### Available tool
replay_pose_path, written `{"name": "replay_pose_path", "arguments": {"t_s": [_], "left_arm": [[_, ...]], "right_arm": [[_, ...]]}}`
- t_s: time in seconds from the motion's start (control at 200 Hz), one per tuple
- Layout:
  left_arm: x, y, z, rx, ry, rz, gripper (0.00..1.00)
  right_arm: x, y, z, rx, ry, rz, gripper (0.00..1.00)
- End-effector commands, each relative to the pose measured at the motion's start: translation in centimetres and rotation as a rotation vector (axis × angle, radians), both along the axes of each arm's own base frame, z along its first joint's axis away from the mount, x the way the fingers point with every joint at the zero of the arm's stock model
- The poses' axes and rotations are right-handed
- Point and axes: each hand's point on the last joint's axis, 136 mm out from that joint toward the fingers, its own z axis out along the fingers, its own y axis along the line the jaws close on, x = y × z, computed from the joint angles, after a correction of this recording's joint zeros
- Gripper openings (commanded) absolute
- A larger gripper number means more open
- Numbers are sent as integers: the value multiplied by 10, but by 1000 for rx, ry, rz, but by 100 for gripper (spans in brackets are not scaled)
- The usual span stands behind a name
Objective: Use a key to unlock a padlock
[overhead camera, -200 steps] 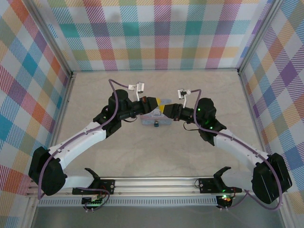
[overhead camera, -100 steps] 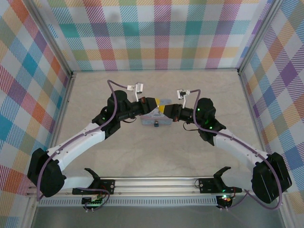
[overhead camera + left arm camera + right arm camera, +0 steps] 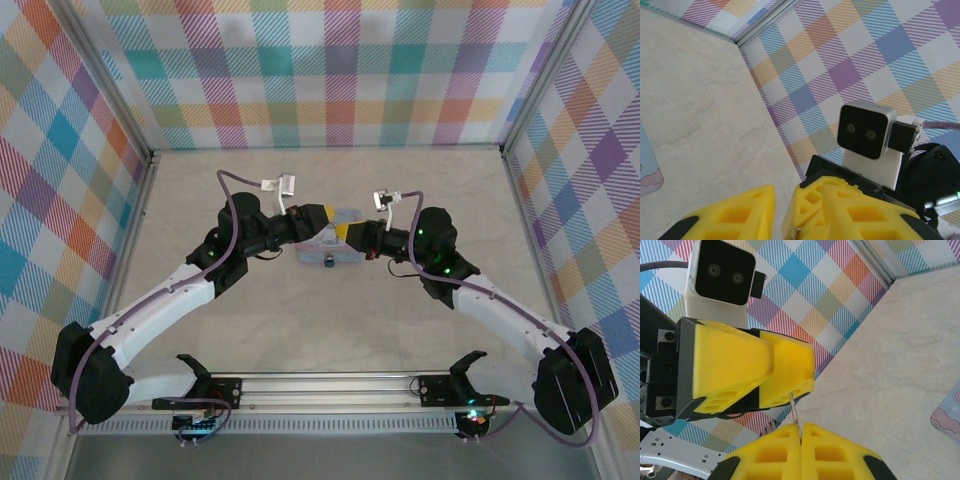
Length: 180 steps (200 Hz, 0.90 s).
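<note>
Yellow right fingers (image 3: pixel 840 450): pressed together, with a thin metal key (image 3: pixel 795 416) pinched in the seam between them. From above (image 3: pixel 348 233) they are held over the far right part of the tin (image 3: pixel 322 247).
Yellow left fingers (image 3: pixel 735 215): part open, with a gap seen between them in the left wrist view. Nothing is gripped. From above (image 3: pixel 320 215) they are met tip to tip by the right fingers.
Metal key: a slim upright sliver. Its lower end is clamped by the right fingers, and its upper end is seen against the lower edge of the left fingers in the right wrist view.
Dark padlock (image 3: pixel 327 264): tiny and roundish, marked with a bluish spot. It is set on the worktop (image 3: pixel 330 330) at the near side of the tin, either just beside it or touching it. It is apart from both pairs of fingers.
Pale blue tin: laid flat on the worktop beneath the meeting fingers. A pink-bordered corner is caught at the edge of the left wrist view (image 3: pixel 647 172).
Beige worktop: marbled in pattern.
Plaid walls (image 3: pixel 340 70): patterned in pastel checks on three sides.
</note>
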Motion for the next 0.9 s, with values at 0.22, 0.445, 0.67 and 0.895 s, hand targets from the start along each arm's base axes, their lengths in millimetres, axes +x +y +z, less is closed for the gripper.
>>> {"name": "replay_pose_path", "arguments": {"t_s": [0.22, 0.445, 0.67, 0.895], "left_arm": [[-7, -7, -1, -19, 0, -65, 14], [-9, -11, -4, -20, 8, -90, 4], [-10, -14, -9, -15, 19, -100, 10], [-10, -15, -14, -7, 26, -100, 0]], "right_arm": [[-6, 2, 21, 21, -73, 32, 0], [-6, 2, 23, 22, -76, 30, 0], [-6, 3, 23, 20, -72, 36, 0], [-4, -1, 26, 27, -82, 5, 0]]}}
